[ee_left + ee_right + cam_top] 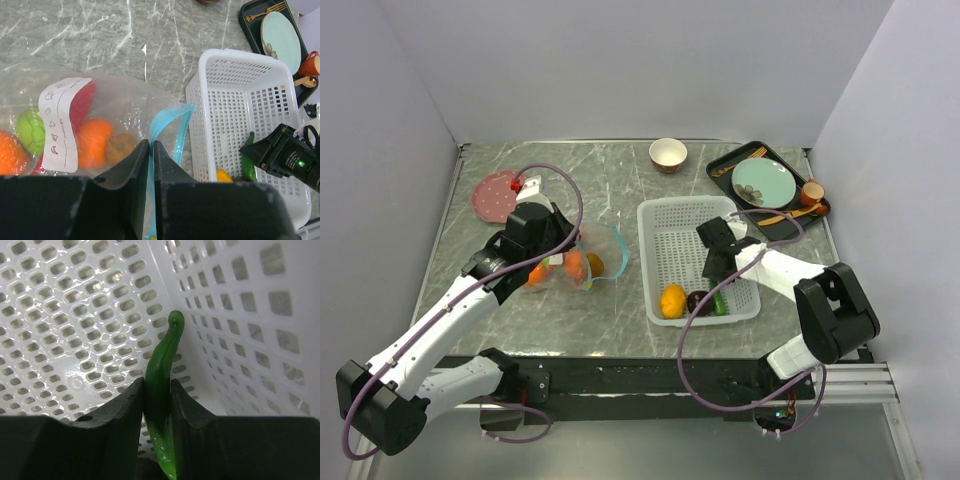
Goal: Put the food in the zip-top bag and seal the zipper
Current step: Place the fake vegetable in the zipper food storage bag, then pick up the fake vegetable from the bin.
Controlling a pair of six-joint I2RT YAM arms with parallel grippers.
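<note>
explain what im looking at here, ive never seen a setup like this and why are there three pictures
These are two robot arms bolted to the near edge of a marble-look table. One picture is shot from above and behind them; the other two come from cameras on each wrist, looking past that arm's own fingers.

The left gripper is shut on the teal zipper at the mouth of the zip-top bag, a clear bag already holding an orange, a green apple and more toy produce. The right gripper reaches into the white basket and is shut on a green pepper. A yellow fruit and a dark round fruit still lie in that basket.

Also on the table: a pink plate, a small bowl and a dark tray with dishes.
</note>
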